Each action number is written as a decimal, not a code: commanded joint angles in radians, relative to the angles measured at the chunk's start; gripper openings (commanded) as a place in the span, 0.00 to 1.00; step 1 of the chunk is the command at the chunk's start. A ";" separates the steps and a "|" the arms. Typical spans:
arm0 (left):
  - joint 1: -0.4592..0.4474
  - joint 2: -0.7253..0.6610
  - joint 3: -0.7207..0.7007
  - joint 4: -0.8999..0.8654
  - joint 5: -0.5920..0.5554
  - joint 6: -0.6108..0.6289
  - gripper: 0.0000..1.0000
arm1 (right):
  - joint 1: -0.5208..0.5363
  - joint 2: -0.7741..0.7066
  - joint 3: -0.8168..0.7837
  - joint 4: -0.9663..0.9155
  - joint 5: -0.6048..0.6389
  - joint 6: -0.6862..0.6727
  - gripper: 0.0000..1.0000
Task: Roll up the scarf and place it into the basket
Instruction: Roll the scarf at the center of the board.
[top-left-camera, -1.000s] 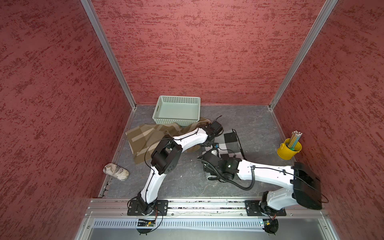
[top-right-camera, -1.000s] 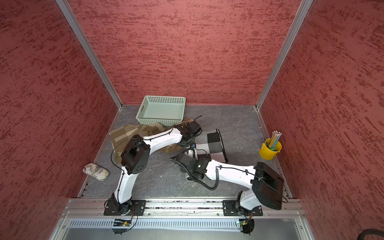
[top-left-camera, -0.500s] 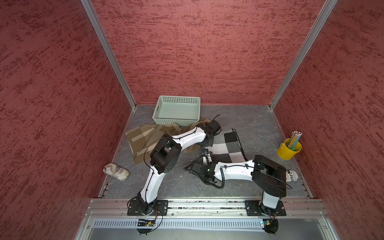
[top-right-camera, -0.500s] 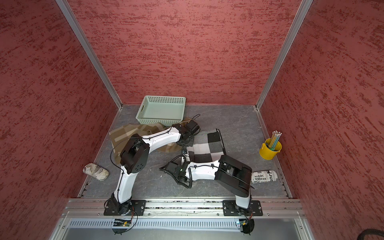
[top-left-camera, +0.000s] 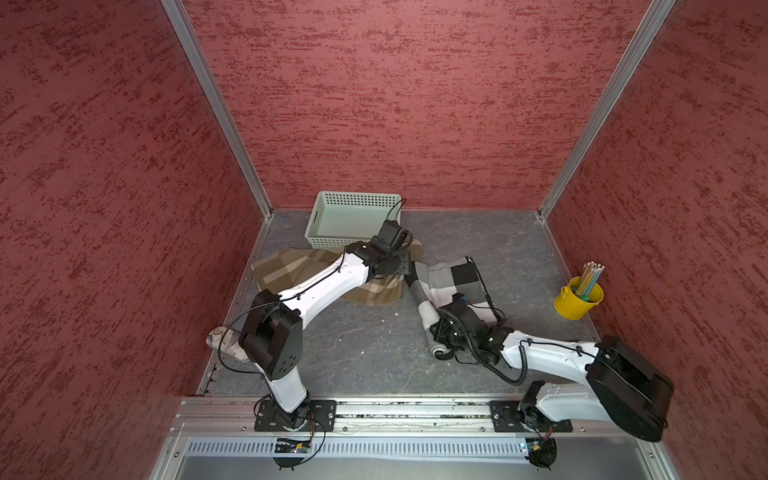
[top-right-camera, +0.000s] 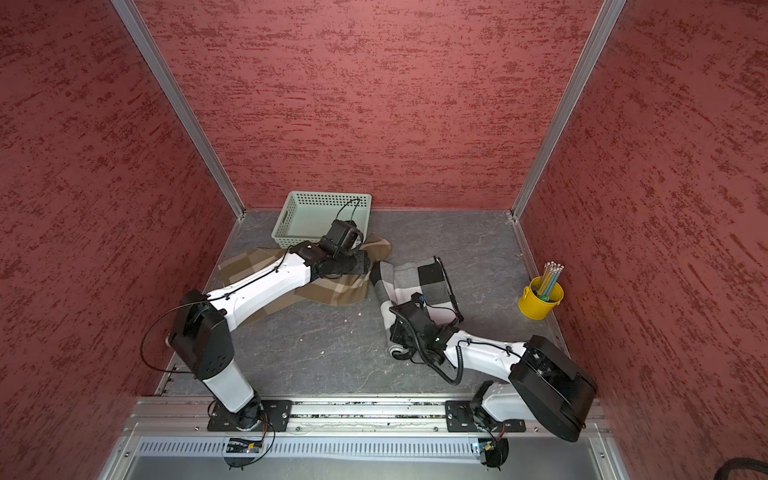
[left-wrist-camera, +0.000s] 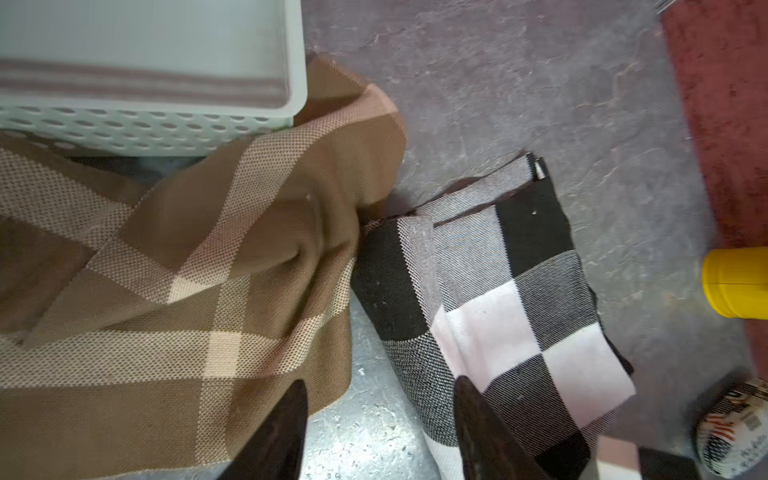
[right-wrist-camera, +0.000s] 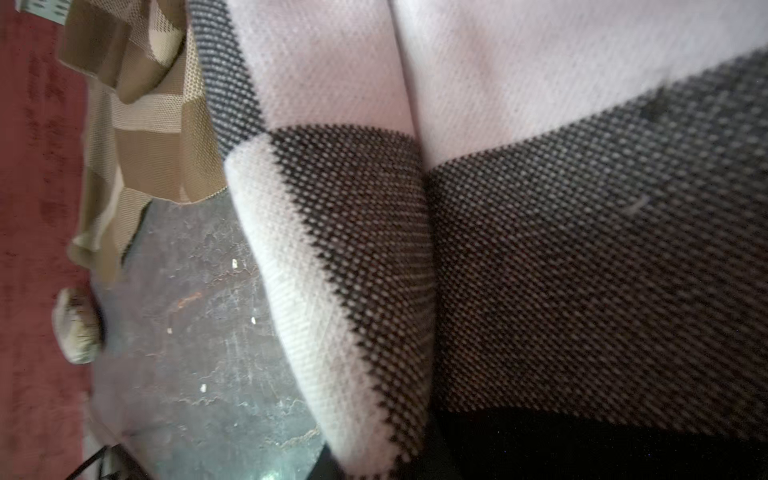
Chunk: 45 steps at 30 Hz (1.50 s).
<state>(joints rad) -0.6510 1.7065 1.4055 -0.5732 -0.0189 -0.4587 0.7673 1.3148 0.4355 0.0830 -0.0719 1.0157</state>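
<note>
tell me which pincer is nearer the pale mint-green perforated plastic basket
Left. The left pincer hangs just beside the basket's near corner, by the brown plaid scarf; the right pincer is farther off, at the black-and-white checked scarf.

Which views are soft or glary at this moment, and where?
Left wrist view: the basket and yellow bucket are smeared, the checked scarf reads sharp, and the floor shines with glare. Right wrist view: the scarf's weave is crisp close up, the brown cloth beyond it soft. Both top views: evenly lit and sharp.
</note>
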 joint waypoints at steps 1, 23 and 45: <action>-0.022 0.036 -0.048 0.088 0.138 0.003 0.51 | -0.089 0.028 -0.041 0.178 -0.255 0.052 0.10; -0.095 0.216 -0.023 0.250 0.441 0.043 0.16 | -0.354 -0.121 -0.256 0.292 -0.463 0.201 0.23; -0.085 0.561 0.063 0.628 0.501 -0.071 0.10 | -0.086 -0.251 0.336 -0.851 0.290 -0.187 0.56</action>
<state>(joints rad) -0.7296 2.2208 1.4967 -0.0868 0.4740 -0.4885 0.5785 1.0500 0.6960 -0.6048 -0.0006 0.8474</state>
